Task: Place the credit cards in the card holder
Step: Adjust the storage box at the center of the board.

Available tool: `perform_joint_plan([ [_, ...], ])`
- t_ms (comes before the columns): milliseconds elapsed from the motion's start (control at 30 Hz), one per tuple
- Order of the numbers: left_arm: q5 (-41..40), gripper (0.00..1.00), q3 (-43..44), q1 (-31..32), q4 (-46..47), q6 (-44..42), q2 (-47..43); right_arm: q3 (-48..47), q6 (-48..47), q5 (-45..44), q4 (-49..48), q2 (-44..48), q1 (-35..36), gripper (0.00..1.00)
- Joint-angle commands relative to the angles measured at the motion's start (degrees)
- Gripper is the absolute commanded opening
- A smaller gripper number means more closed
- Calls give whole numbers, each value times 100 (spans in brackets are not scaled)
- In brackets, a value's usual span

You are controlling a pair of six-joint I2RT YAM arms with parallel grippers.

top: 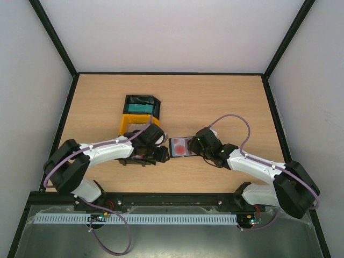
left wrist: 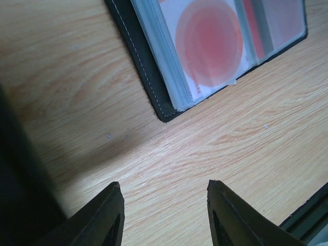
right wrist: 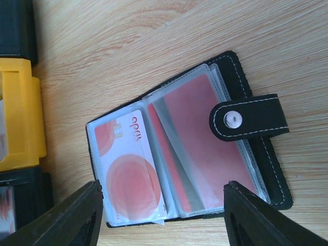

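Right wrist: holder (right wrist: 248, 120) lay open, card (right wrist: 128, 169) seated; left gripper (left wrist: 164, 197) and right gripper (right wrist: 161, 205) stood apart, empty; next needed square entry.

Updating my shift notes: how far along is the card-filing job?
Done: a red-and-white card sits in a sleeve of the open card holder. In hand: nothing; the left gripper and right gripper are open and empty. Left: teal cards lie in the black tray.
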State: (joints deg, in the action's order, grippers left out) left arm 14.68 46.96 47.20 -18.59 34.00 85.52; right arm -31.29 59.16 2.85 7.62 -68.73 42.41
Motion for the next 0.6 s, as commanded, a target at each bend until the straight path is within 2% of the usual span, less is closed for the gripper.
perform_joint_plan([
  [0, 286, 47, -107, -33, 30, -19, 323, -110, -149, -19, -158, -177, 30, 63],
  [233, -1101, 50, -378, -108, -674, 567, -91, -80, -171, -216, -171, -141, 30, 64],
  [367, -1554, 54, -677, -455, -831, 842, -558, -123, -253, -224, -85, -133, 28, 65],
  [467, -1623, 56, -709, -632, -911, 774, -905, -347, -466, -276, 201, -75, 29, 67],
  [567, -1089, 57, -550, -642, -725, 465, -1315, -585, -700, -177, 337, 9, 17, 69],
])
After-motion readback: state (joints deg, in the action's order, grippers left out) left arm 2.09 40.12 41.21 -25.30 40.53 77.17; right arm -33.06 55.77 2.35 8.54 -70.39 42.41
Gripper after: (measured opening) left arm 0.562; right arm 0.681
